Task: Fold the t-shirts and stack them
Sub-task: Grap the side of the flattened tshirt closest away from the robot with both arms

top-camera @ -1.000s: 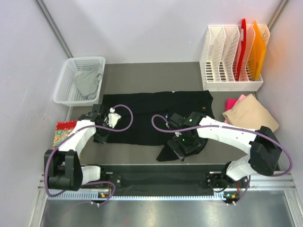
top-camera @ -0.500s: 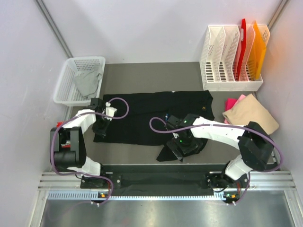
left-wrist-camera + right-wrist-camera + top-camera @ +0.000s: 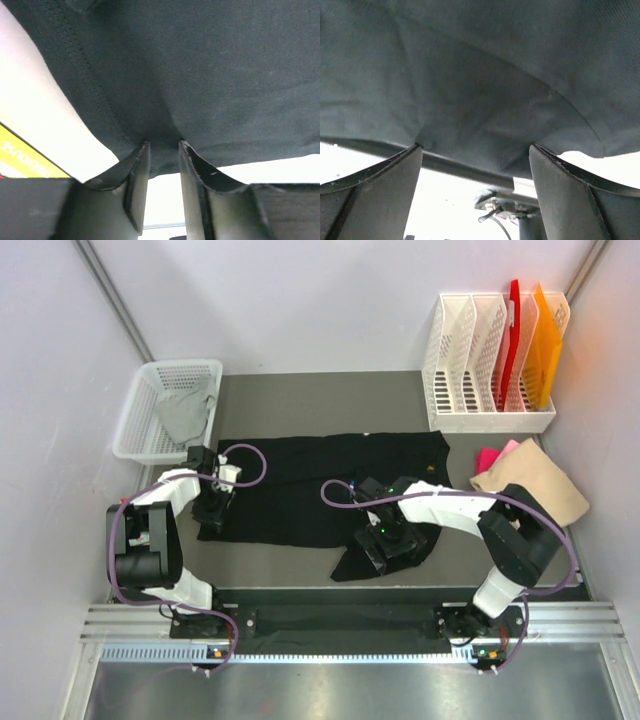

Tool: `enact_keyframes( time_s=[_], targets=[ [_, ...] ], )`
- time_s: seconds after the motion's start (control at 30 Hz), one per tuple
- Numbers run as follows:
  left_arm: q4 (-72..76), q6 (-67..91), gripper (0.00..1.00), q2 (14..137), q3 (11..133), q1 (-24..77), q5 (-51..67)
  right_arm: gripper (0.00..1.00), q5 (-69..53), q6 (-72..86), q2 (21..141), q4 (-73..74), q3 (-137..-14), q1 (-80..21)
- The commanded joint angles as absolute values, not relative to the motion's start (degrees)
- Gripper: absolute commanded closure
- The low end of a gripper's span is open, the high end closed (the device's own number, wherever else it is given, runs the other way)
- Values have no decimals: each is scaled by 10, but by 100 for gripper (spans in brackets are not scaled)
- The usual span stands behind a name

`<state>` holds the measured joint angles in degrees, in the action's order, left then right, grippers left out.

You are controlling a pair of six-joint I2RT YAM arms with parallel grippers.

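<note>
1. Find the black t-shirt [image 3: 320, 485] spread across the middle of the surface [image 3: 300, 400], with a flap trailing toward the near edge.
2. Treat as light, limp cloth. Sags and creases wherever unsupported, so probably best pinched at hems and corners.
3. Note the left gripper [image 3: 162, 146] at the shirt's left hem, fingers narrowly parted with cloth lying flat beneath them; not gripping.
4. Note the right gripper [image 3: 475, 147] spread wide over the near flap, holding nothing.
</note>
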<state>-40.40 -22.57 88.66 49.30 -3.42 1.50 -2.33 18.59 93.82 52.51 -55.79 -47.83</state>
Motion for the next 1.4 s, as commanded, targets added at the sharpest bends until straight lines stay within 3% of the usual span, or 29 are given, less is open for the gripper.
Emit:
enact_keyframes(
  time_s=[0.0,0.33,0.47,1.03,1.37],
  targets=[
    [-379,-207,61,894,483,-35,32,13,-41,178,951,490,-548,-467],
    [-396,-192,56,889,489,-47,23,13,-58,190,933,467,-523,-459],
    [-414,-192,47,899,490,-51,18,13,-61,194,925,468,-519,-454],
    [-477,-205,46,850,531,-82,-12,13,-74,192,869,502,-514,-441],
    [-475,-229,46,899,530,-126,24,13,-76,189,867,521,-520,-440]
  ],
)
